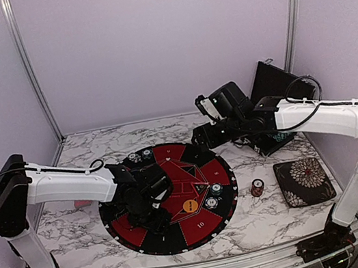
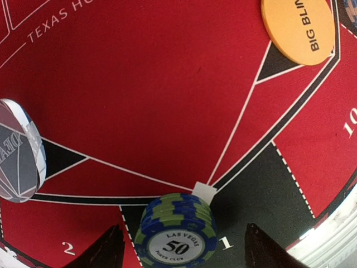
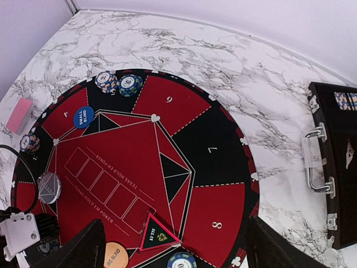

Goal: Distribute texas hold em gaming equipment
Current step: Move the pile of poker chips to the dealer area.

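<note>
Left end effector (image 2: 181,245) wide astride blue-green chip stack (image 2: 175,231) | orange disc (image 2: 299,28) beyond | right end effector (image 3: 175,243) wide, empty

A lab test booth: plain lilac walls (image 1: 148,35), aluminium frame (image 1: 28,70), marble-patterned tabletop (image 1: 263,220).

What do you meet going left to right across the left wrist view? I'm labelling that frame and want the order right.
Clear dealer disc standing at the left edge → blue and green 50 chip stack at bottom centre, between the left gripper's fingers → orange big blind button at top right.
</note>
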You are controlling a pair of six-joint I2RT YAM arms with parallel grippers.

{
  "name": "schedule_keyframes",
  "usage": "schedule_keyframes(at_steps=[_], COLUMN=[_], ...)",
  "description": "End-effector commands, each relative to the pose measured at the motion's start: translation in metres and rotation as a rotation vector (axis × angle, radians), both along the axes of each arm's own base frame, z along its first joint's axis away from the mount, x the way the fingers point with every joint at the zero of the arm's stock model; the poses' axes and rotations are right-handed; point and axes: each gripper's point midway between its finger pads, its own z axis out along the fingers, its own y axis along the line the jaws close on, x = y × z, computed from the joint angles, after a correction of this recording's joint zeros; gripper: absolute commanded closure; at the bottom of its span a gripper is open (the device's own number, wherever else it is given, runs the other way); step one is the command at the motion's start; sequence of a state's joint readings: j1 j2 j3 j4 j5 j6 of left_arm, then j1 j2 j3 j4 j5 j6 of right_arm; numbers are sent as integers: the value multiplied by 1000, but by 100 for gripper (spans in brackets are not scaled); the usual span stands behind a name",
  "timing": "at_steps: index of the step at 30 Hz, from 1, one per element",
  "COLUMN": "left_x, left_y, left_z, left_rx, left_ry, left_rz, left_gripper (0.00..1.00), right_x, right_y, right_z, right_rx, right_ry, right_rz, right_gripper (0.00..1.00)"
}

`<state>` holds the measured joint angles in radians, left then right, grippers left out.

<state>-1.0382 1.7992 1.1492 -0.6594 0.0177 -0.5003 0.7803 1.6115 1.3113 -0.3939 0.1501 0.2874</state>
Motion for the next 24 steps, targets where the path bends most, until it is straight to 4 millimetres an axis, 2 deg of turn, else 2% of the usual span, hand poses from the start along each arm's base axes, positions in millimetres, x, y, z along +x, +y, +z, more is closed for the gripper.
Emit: schedule_keyframes(at_steps=[1,9,24], left_x=[0,-2,-9], left_y=[-2,-1,2], left_z=[-2,-5,-16], left_rx=[19,19,71], left_ry=[3,14,11], left_rz=[-26,-25,-31], left_gripper=[27,39,50], right_x=[4,3,-2], right_y=[-4,-7,-13], right_z=[20,19,15], right_rx=[45,46,54], right_ry=[-38,-38,-35], right_rz=[-25,-32,-44], right_gripper=[17,17,17])
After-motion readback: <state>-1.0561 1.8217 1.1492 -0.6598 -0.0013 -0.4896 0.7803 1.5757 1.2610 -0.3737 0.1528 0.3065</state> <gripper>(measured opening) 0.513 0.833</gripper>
